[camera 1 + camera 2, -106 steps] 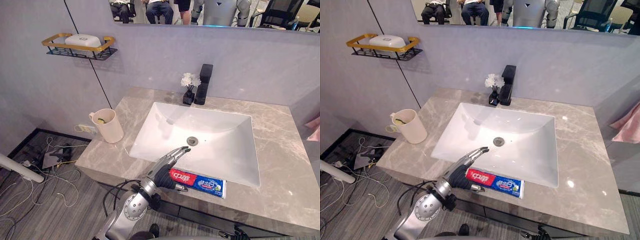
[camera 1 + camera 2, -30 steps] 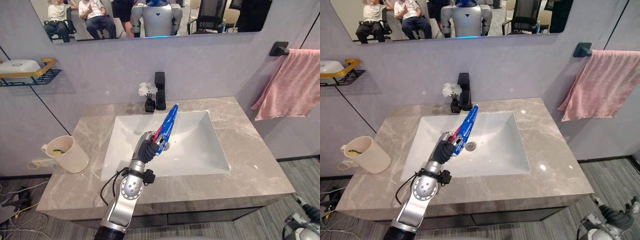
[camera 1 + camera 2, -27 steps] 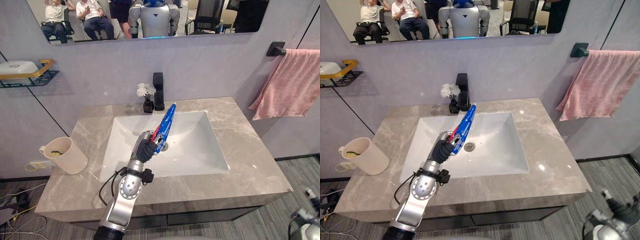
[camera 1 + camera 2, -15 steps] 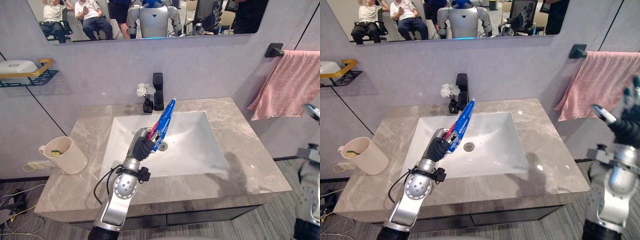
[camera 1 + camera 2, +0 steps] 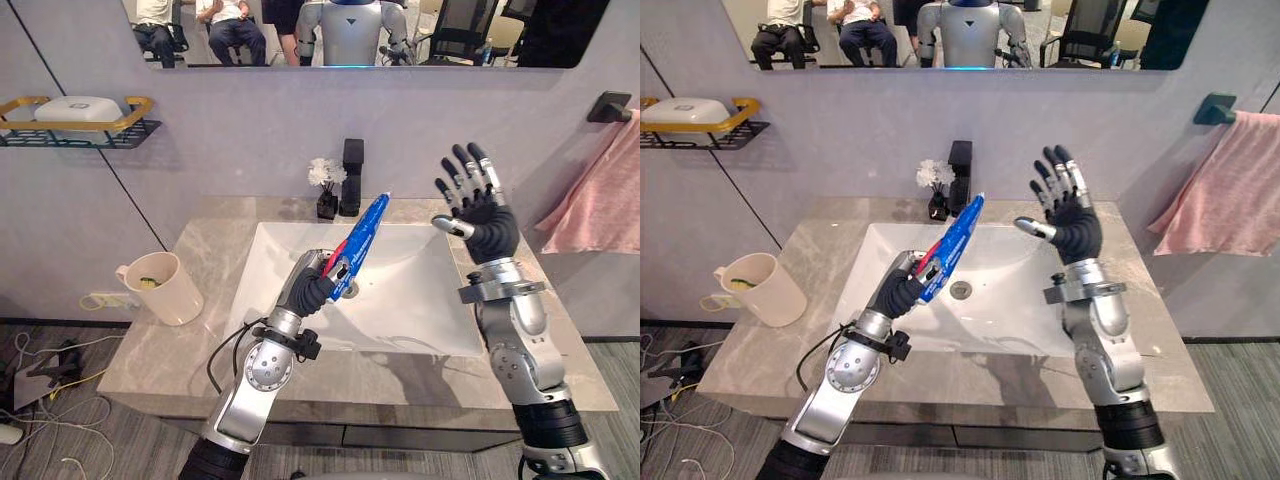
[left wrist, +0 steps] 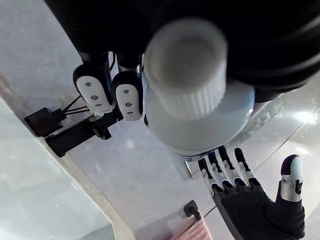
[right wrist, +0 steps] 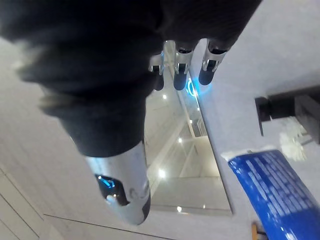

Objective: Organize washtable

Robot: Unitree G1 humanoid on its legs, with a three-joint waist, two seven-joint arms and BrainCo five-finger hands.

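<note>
Curled fingers of the left hand wrap the lower end of the toothpaste tube, thumb on the other side. The left wrist view shows the white cap poking out of the fist toward the camera. The tube stands clear of the counter, its blue body slanting up and back above the left half of the sink, with the flat end toward the black faucet at the back edge. The right hand is raised over the sink's right half, well apart from the tube, with its fingers straight and fanned, thumb out, holding nothing. A cream cup with something green inside sits near the counter's left edge. A small vase of white flowers stands just beside the faucet. The step looks like presenting the lifted tube to the right hand. Opening the cap seems the likely aim, which would call for bringing the right hand over to the tube, or else passing the tube across to the waiting right palm.
</note>
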